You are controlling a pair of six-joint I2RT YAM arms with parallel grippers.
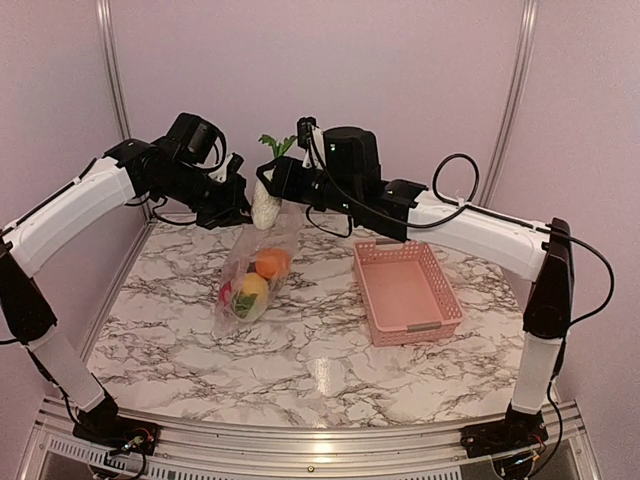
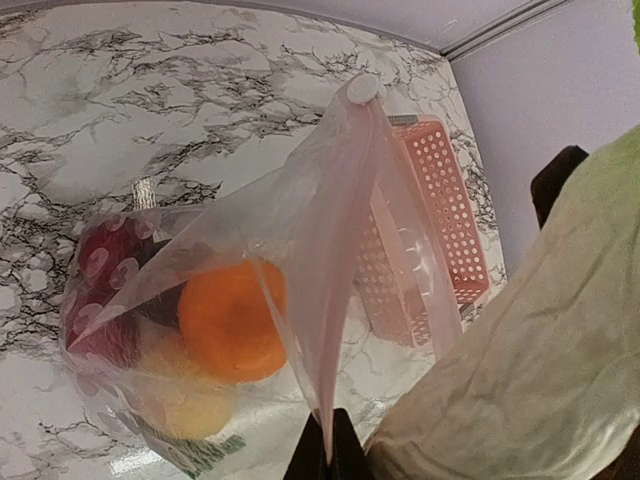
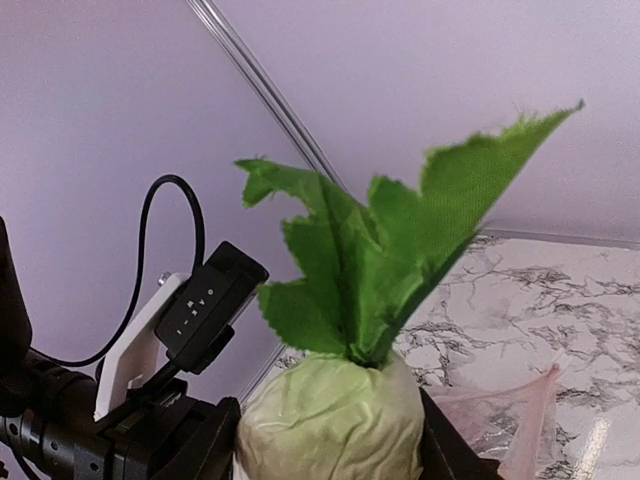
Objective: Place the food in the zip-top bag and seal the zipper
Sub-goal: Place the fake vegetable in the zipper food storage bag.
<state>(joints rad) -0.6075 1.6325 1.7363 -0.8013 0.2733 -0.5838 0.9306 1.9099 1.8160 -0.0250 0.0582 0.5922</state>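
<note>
Over marble table [image 1: 300,370], clear crinkly bag [image 1: 247,252], orange fruit [image 1: 272,263] inside

High rear overview, downward; both wrist cameras close in, the zip-top bag [image 1: 248,262] common to all three.

Lab test booth: lilac wall panels [image 1: 400,70], aluminium frame rails [image 1: 516,90], marble-print table [image 1: 300,375], left arm [image 1: 70,212], right arm [image 1: 480,235]

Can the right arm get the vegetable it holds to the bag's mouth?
Likely yes: the left gripper holds the bag up by its edge beside the vegetable, nothing between; mouth width unclear.
</note>
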